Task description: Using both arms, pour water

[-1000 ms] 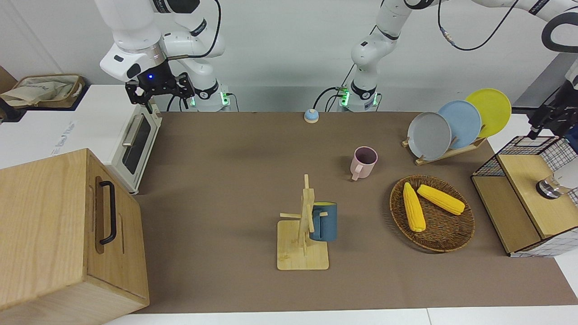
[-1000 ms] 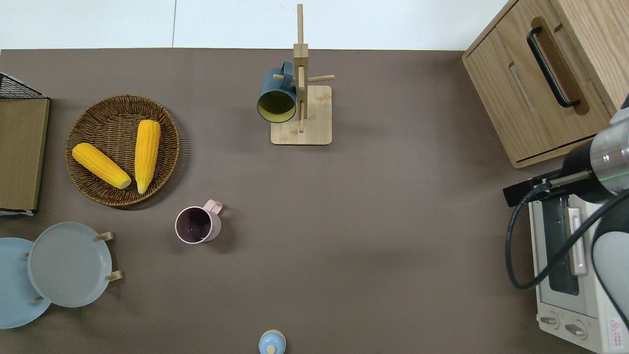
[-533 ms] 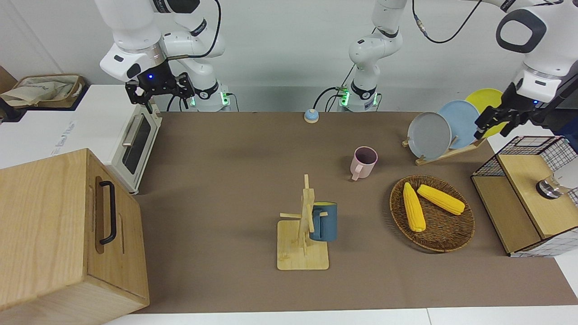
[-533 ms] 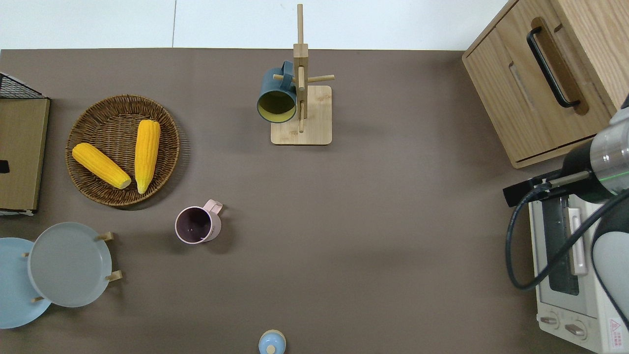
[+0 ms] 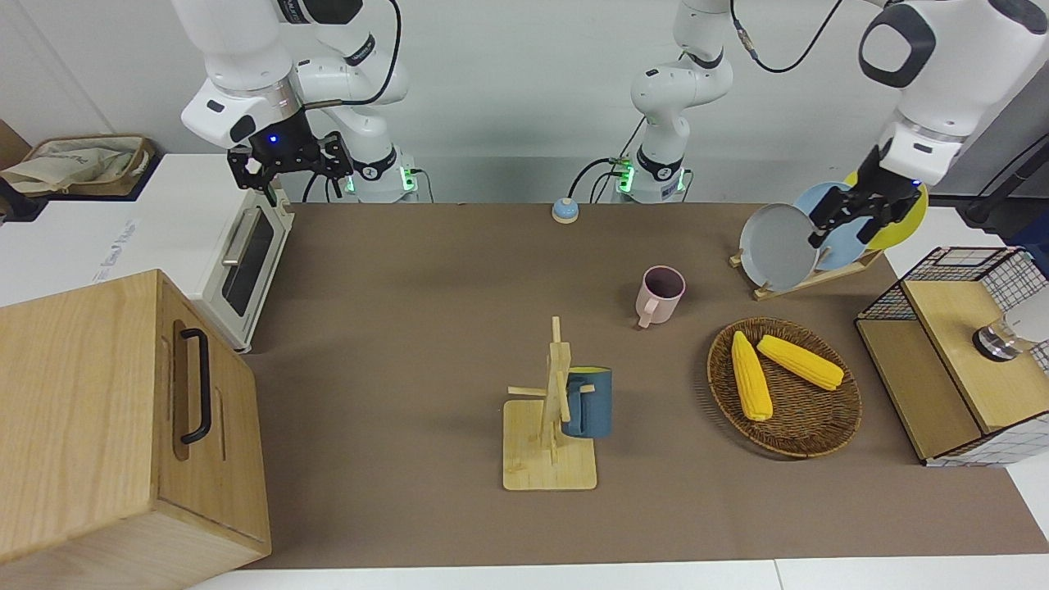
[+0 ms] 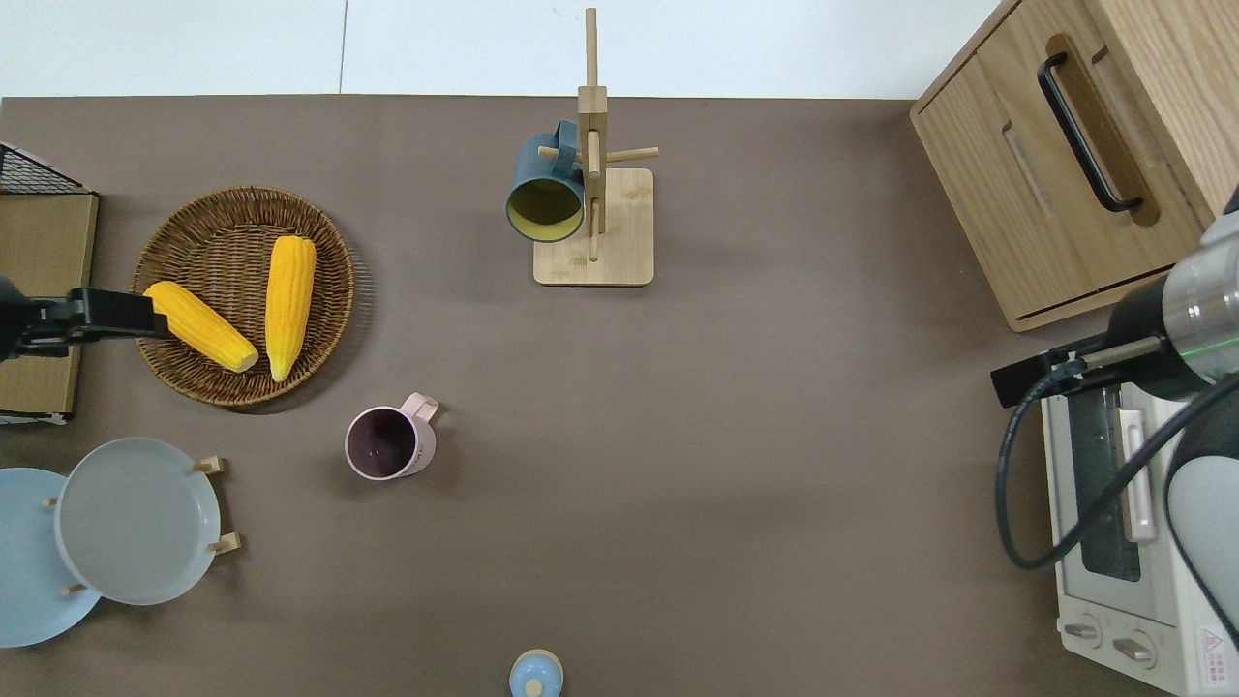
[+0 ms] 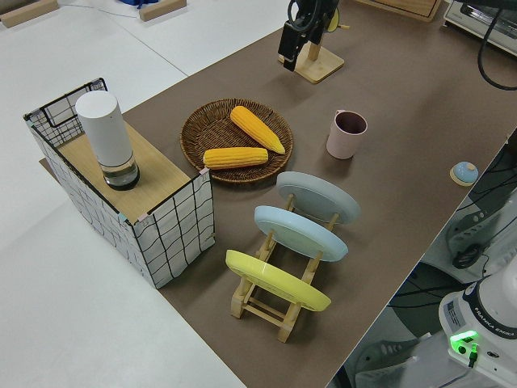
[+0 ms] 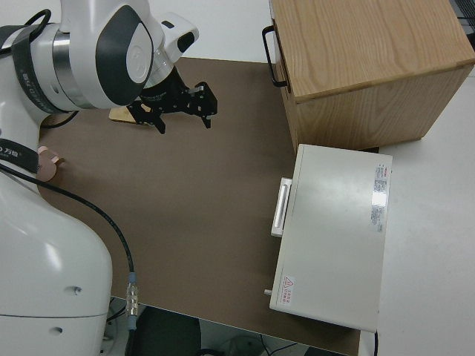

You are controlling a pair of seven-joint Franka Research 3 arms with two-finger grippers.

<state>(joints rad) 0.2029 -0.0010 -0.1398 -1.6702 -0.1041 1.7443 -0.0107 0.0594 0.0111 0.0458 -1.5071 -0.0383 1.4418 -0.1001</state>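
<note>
My left gripper (image 5: 846, 225) hangs in the air, open and holding nothing. In the overhead view the left gripper (image 6: 145, 315) is over the rim of the wicker basket (image 6: 184, 378), at the left arm's end of the table. A pink mug (image 5: 660, 295) stands upright on the brown mat, nearer to the robots than the basket. A white cylindrical bottle (image 7: 107, 137) with a clear base stands on the wooden shelf top (image 7: 93, 158) inside a wire frame. My right gripper (image 5: 283, 168) is parked, open and holding nothing.
Two corn cobs (image 6: 276, 305) lie in the basket. A plate rack (image 7: 271, 303) holds three plates. A blue mug (image 6: 545, 194) hangs on a wooden mug tree (image 6: 592, 223). A wooden cabinet (image 5: 123, 426) and a toaster oven (image 5: 246, 254) stand at the right arm's end.
My left arm has swung in from over the wire shelf toward the table and now hangs over the basket's rim. The right arm has not moved.
</note>
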